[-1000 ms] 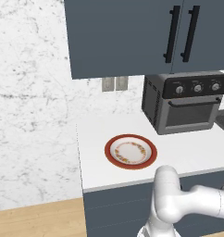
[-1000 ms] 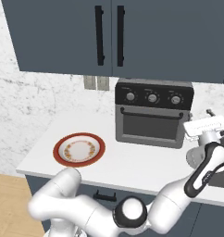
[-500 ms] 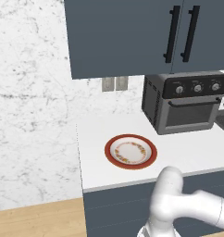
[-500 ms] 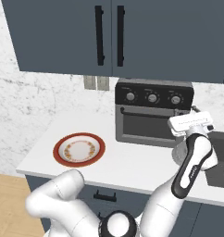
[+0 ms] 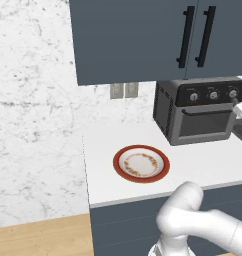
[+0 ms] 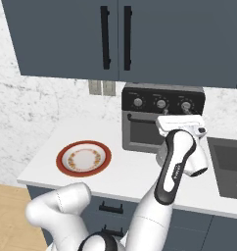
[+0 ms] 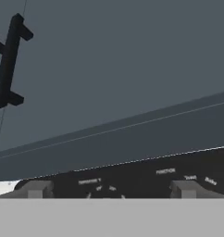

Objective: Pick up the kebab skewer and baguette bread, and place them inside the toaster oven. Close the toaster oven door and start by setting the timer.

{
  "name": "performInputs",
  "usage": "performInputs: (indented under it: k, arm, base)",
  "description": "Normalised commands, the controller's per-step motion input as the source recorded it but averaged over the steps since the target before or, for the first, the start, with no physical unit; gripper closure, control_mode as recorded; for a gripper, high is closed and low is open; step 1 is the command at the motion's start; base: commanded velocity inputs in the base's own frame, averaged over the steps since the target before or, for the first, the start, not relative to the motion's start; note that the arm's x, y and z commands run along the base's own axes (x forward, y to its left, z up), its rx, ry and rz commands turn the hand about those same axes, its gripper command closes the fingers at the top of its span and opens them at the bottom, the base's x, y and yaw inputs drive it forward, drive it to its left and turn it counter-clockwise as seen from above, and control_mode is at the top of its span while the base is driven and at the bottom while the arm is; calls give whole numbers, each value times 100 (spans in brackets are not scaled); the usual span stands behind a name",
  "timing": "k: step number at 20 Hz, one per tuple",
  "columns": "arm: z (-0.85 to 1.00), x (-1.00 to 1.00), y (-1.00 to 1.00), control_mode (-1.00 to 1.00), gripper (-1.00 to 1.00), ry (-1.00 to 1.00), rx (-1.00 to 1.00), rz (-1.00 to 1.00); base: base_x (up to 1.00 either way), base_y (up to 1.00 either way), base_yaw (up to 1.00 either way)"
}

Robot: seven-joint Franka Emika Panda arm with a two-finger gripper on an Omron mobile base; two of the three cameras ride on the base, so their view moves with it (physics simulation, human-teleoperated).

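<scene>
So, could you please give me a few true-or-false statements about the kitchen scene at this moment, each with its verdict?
1. The toaster oven door is shut. True.
2. The plate holds the baguette. False: nothing lies on it.
3. The hand is clamped on a knob. False: its jaws stand open in front of the toaster oven, holding nothing.
4. The plate sits on the counter to the left of the oven. True.
5. The upper cabinet doors hang open. False: they are closed.
</scene>
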Motion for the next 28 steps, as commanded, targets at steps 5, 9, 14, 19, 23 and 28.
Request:
performInputs:
  k: [5, 9, 14, 19, 23, 28]
  arm:
    - [12, 0, 28, -100, -100, 2, -4, -1]
    - [0, 0, 14, -100, -100, 0, -12, -5]
    - [0, -5, 22, -100, -100, 3, -19, -14]
    - [0, -37, 0, -100, -100, 22, -5, -24]
    - [0, -13, 0, -100, -100, 19, 0, -16]
    - [-1, 1, 0, -100, -100, 14, 0, 0]
  base:
    - [0, 0, 0]
    - [0, 0, 0]
    - [0, 0, 0]
    - [0, 0, 0]
    - [0, 0, 0]
    - [0, 0, 0]
